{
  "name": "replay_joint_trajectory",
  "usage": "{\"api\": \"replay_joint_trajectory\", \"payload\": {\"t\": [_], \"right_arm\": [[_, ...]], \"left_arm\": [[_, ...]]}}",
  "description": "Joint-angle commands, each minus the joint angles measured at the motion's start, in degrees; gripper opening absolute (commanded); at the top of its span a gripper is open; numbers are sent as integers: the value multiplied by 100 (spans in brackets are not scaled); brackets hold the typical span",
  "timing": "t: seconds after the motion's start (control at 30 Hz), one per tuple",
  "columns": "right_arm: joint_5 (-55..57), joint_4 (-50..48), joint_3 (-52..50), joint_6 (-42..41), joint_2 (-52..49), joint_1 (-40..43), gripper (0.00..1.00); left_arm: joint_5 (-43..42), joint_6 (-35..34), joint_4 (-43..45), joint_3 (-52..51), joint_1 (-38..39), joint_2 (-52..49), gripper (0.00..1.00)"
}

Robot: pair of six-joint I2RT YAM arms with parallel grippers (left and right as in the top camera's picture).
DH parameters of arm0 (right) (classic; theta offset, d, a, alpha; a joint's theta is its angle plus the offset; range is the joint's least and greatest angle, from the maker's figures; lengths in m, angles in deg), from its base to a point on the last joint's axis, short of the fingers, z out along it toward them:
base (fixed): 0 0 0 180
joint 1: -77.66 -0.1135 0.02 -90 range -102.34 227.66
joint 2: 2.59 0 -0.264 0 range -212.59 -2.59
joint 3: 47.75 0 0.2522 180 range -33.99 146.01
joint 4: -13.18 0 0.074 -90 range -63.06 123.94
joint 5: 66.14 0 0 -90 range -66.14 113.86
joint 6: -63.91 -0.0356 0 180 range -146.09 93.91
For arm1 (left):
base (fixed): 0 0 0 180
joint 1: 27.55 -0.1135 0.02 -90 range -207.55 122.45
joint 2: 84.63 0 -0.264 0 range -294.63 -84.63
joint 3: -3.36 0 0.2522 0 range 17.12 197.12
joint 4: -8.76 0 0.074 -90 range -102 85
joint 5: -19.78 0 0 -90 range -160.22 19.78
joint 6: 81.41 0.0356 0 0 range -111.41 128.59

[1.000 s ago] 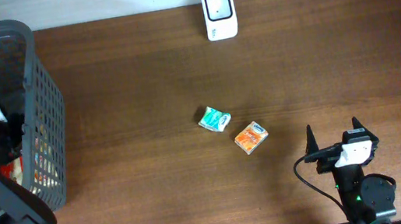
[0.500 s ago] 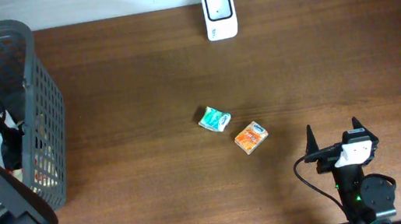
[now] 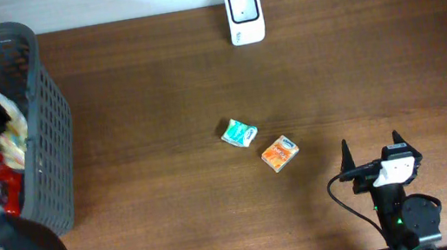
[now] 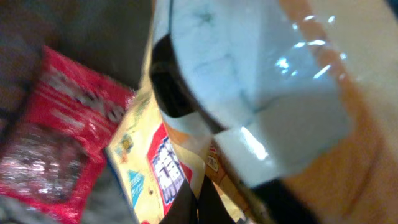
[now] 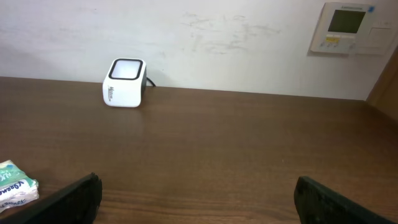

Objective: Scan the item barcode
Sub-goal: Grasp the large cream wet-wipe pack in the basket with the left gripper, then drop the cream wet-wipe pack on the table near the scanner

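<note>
My left gripper (image 4: 197, 205) is down inside the grey basket (image 3: 37, 98) at the far left, fingers pressed together on the edge of a yellow snack packet (image 4: 140, 162). From overhead the yellow packet (image 3: 12, 130) shows beside the arm. A pale crinkled wrapper (image 4: 249, 81) fills the upper left wrist view, very close. The white barcode scanner (image 3: 242, 4) stands at the table's far edge, also in the right wrist view as the scanner (image 5: 125, 82). My right gripper (image 3: 374, 152) rests wide open near the front right, nothing between its fingers.
A red packet (image 4: 56, 137) lies in the basket beside the yellow one. A teal packet (image 3: 239, 132) and an orange packet (image 3: 280, 153) lie mid-table, ahead and left of the right gripper. A wall thermostat (image 5: 351, 28) is behind the table.
My left gripper has closed inside the basket, and the left arm has shifted toward the basket's far side. The yellow packet now shows beside it. The right arm is still.
</note>
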Motion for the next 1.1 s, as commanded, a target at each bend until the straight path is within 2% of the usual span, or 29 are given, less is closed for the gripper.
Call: {"api": "replay_joint_trajectory", "payload": {"t": [0.0, 0.17, 0.27, 0.37, 0.5, 0.67, 0.73, 0.83, 0.97, 1.0, 1.07], "right_arm": [[68, 2, -50, 20, 42, 31, 98], [66, 4, -50, 20, 42, 31, 98], [68, 4, -50, 20, 42, 31, 98], [66, 4, -50, 20, 42, 31, 98], [68, 4, -50, 20, 42, 31, 98], [68, 4, -50, 20, 42, 31, 98], [66, 4, -50, 20, 42, 31, 98], [66, 4, -50, 20, 42, 31, 98], [66, 4, -50, 20, 42, 31, 99], [66, 4, -50, 20, 42, 31, 98], [68, 2, -50, 20, 42, 31, 98]], "left_arm": [[-323, -55, -46, 640, -13, 1023, 0], [-1244, -59, 153, 686, 177, 2345, 0], [-1281, -120, 138, 684, 883, 2802, 0], [-1401, -118, 76, 667, 2135, 2782, 0], [-1248, -118, 98, 667, 3672, 2205, 0], [-717, -118, 83, 667, 5003, 734, 0], [-420, -120, 57, 667, 5184, 306, 0], [807, -271, -83, 667, 5512, -693, 0], [1174, -269, -160, 667, 5576, -1340, 0], [1176, -269, -157, 667, 5574, -1353, 8], [1176, -267, -181, 776, 5574, -1296, 62]]}}
